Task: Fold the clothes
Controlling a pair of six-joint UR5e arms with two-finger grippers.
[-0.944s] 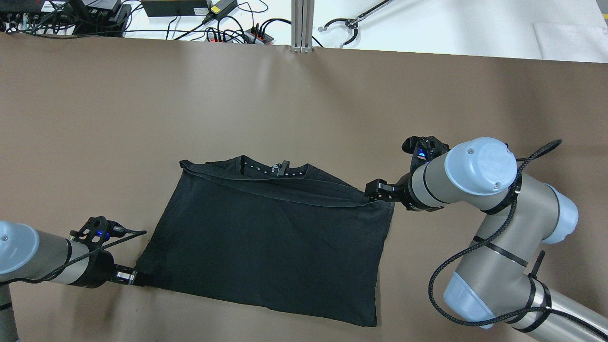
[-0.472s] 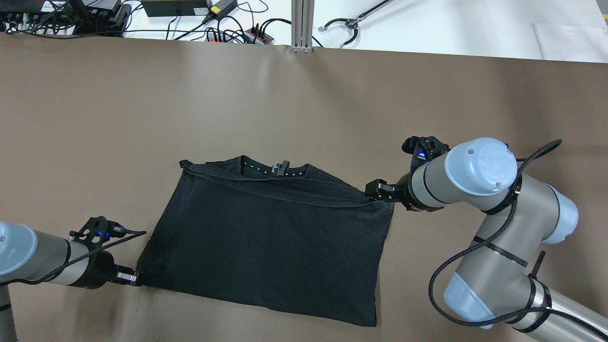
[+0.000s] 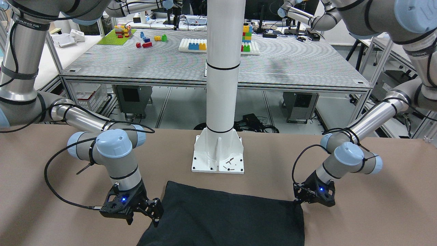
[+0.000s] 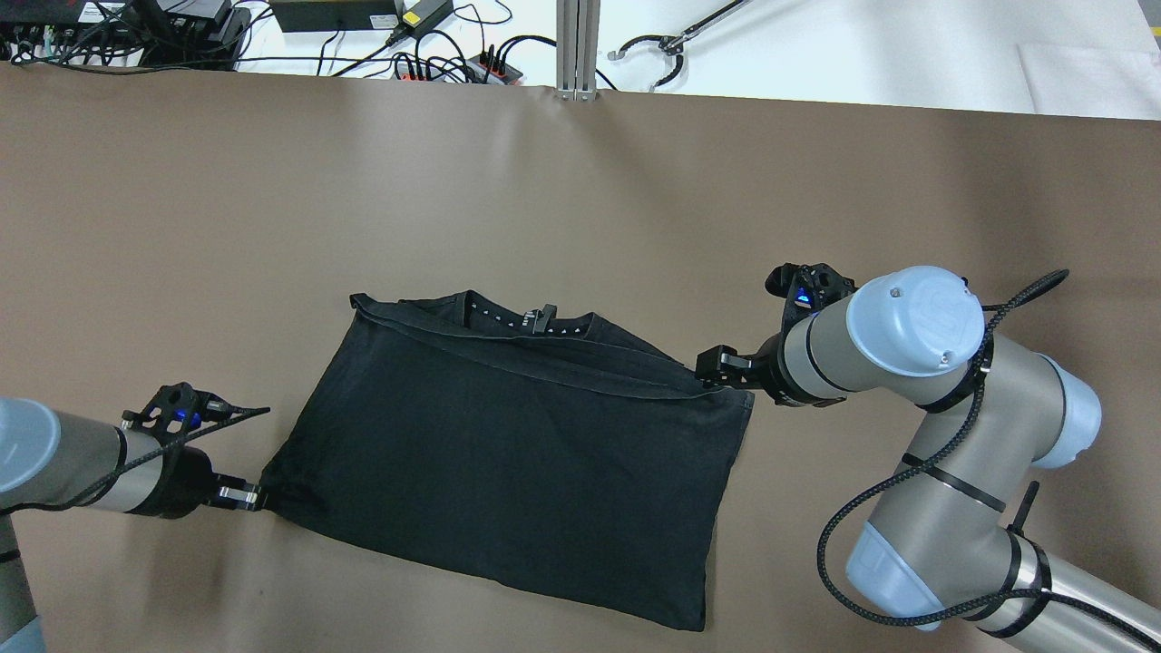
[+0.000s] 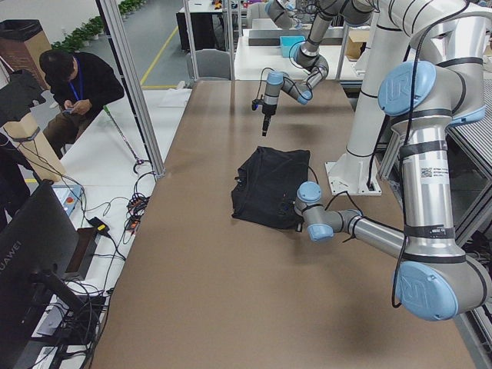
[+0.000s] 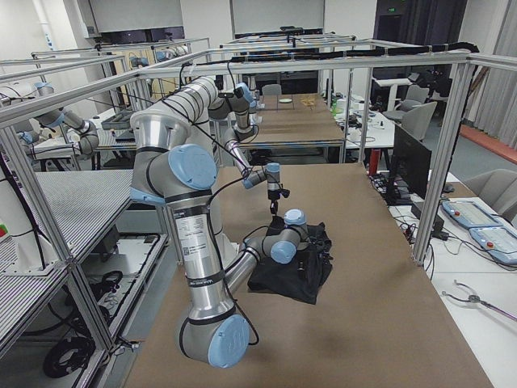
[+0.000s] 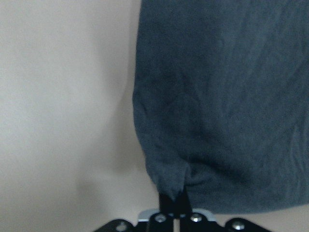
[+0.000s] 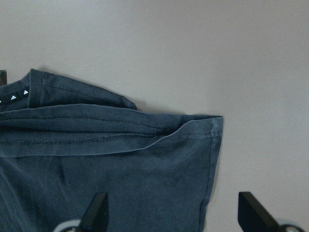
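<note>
Left wrist-mounted view: the left gripper (image 7: 173, 208) is seen clamped tight on one corner of the clothes (image 7: 227, 96), a dark charcoal piece whose fabric is puckered where it is pinched between the black fingers. In the overhead exterior view that corner is shown to be the near left one, drawn out to a point. The rest of the piece is laid flat and slanted on the brown table (image 4: 580, 181), with a hemmed edge folded over along its far side and a neckline with small white marks exposed beyond the fold. The right gripper (image 4: 715, 365) is held at the far right corner with its jaws spread wide; in the right wrist-mounted view its two fingers (image 8: 96, 212) are seen well apart above the fabric, with nothing gripped. In the exterior front-facing view the garment is placed near the white pillar (image 3: 223, 68) and its base plate (image 3: 218, 155), not touching them. A person (image 5: 77, 84) is pictured beside the table in the exterior left view.
</note>
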